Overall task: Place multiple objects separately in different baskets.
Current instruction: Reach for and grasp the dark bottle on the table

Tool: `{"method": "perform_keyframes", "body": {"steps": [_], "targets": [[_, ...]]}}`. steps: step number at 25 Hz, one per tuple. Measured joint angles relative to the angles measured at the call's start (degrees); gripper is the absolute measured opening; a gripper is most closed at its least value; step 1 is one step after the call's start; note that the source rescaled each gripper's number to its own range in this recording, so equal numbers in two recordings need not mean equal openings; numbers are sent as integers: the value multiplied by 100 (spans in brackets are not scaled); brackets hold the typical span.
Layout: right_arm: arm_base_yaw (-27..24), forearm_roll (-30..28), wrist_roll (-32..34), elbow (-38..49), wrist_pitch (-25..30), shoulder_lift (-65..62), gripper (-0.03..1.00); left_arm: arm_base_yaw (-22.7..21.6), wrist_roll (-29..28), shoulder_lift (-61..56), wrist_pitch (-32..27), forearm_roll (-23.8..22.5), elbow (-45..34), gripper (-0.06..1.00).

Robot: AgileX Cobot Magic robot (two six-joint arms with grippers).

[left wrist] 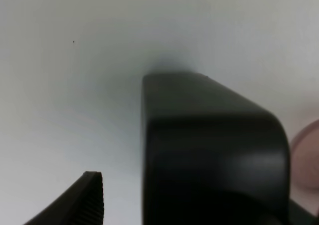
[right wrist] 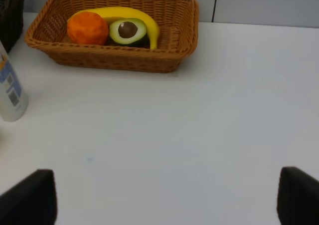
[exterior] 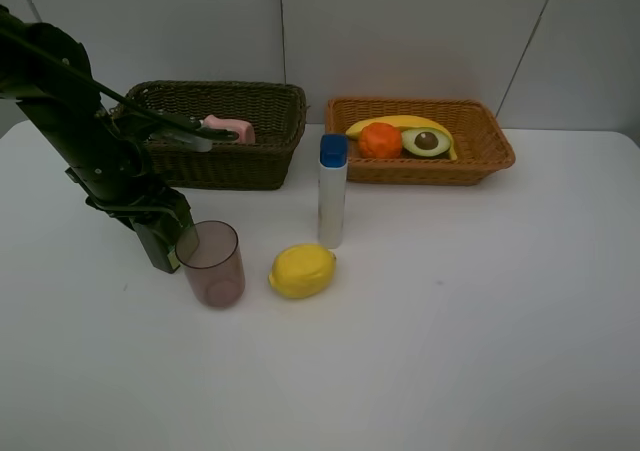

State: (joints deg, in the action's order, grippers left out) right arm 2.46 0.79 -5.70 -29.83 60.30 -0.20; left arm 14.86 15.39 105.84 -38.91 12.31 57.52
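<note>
Tumbler: upright and empty on the left half of the worktop, about midway between its far and near edges; not yet in a basket.
Left end effector: low, right against the tumbler's left side. Jaws parted, a dark block held. In the left wrist view the tumbler shows beyond the outer face of one finger, not between the two.
Right end effector: jaws wide apart over bare worktop, holding nothing.
Lemon: on the worktop just right of the tumbler, a small gap between them.
Tall bottle: upright just behind the lemon, near mid-worktop.
Dark basket: far edge, left of centre; pink bottle inside.
Tan basket: far edge, right of centre; holds banana, orange and avocado.
Risk 1: a finger shoves the tumbler aside, because it lies outside them.
Risk 2: a pushed tumbler tips or slides into the lemon, which may roll into the tall bottle.
Risk 3: a grip on the rim alone may slip; the wall looks thin and smooth.
Risk 4: the tumbler may clip the dark basket's near wall if carried low.
</note>
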Motion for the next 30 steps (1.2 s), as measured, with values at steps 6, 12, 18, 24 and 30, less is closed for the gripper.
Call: {"method": "perform_keyframes", "body": {"steps": [6, 12, 18, 24, 30], "targets": [[0, 0, 0, 0, 0, 0, 90, 0, 0, 0, -14, 0, 0, 76], [0, 0, 0, 0, 0, 0, 90, 0, 0, 0, -26, 0, 7, 76], [0, 0, 0, 0, 0, 0, 90, 0, 0, 0, -39, 0, 7, 76], [0, 0, 0, 0, 0, 0, 90, 0, 0, 0, -43, 0, 7, 76], [0, 0, 0, 0, 0, 0, 90, 0, 0, 0, -109, 0, 7, 76]]}}
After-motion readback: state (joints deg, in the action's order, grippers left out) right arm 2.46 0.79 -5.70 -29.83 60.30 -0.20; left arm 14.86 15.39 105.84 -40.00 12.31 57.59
